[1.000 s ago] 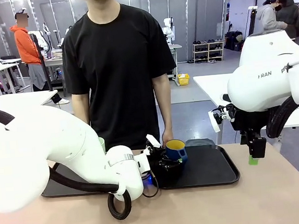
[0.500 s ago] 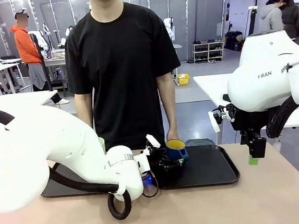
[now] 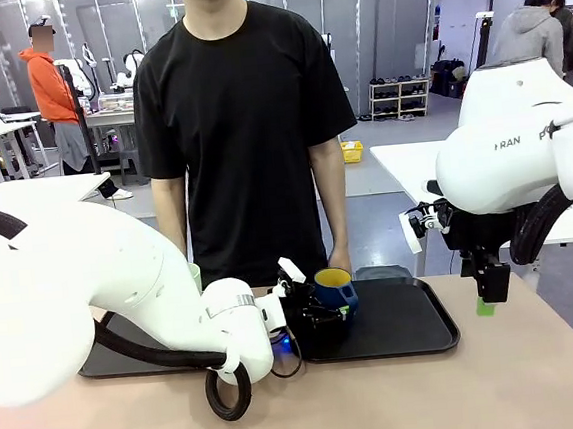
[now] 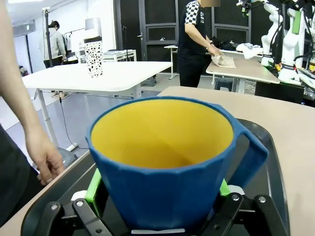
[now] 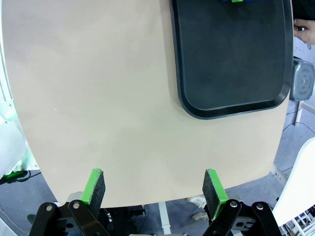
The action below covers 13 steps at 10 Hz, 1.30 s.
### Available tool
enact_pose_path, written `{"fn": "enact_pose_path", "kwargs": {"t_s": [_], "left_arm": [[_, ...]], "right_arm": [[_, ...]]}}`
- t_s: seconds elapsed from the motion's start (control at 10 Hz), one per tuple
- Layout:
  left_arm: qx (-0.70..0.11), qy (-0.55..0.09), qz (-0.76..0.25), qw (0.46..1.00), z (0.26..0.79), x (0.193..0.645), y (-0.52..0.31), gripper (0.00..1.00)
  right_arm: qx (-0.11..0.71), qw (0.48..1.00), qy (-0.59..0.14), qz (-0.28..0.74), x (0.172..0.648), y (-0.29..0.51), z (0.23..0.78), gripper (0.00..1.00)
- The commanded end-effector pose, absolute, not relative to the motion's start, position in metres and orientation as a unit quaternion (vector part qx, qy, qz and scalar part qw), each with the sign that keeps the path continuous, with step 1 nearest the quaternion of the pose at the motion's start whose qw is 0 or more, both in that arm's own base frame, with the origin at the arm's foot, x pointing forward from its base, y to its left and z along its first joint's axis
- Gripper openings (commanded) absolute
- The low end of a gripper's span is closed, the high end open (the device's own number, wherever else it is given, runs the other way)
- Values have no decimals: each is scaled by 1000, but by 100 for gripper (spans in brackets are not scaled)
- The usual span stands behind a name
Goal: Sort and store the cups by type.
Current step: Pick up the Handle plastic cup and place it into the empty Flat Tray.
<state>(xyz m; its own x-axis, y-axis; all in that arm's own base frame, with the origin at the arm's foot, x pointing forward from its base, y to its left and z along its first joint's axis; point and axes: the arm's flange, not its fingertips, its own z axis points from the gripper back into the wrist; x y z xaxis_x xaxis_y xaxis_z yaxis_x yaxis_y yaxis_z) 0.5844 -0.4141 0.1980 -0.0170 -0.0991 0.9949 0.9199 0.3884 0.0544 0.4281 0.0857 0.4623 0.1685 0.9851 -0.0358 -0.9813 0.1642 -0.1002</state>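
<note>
Blue mug [image 4: 167, 162] sits between the left gripper's [image 4: 160, 194] spread green pads, lower middle of frame, over the black tray [image 3: 407, 329]. Pulling back crooked could snag the handle [image 4: 248, 155] and tip it. Right gripper [image 5: 153, 189] hangs released, nothing in it.

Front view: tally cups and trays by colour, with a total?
Dark blue mug, yellow inside: 1
Pale mint-green tumbler, mostly hidden behind the left arm: 1
Black trays: 2, right, left
Total: 4

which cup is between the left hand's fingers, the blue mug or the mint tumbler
The blue mug, yellow inside, sits between the left hand fingers over the black tray. The mint tumbler stands apart, mostly hidden behind the left arm.
</note>
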Motion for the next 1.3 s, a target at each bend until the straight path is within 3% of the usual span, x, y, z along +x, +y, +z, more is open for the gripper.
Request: {"fn": "enact_pose_path", "kwargs": {"t_s": [0.0, 1.2], "left_arm": [[-324, -592, -425, 604, 181, 539, -415, 100], [-308, -579, -422, 627, 171, 479, -392, 100]], "right_arm": [[-53, 764, -14, 643, 428, 85, 464, 100], [-53, 764, -14, 643, 428, 85, 464, 100]]}}
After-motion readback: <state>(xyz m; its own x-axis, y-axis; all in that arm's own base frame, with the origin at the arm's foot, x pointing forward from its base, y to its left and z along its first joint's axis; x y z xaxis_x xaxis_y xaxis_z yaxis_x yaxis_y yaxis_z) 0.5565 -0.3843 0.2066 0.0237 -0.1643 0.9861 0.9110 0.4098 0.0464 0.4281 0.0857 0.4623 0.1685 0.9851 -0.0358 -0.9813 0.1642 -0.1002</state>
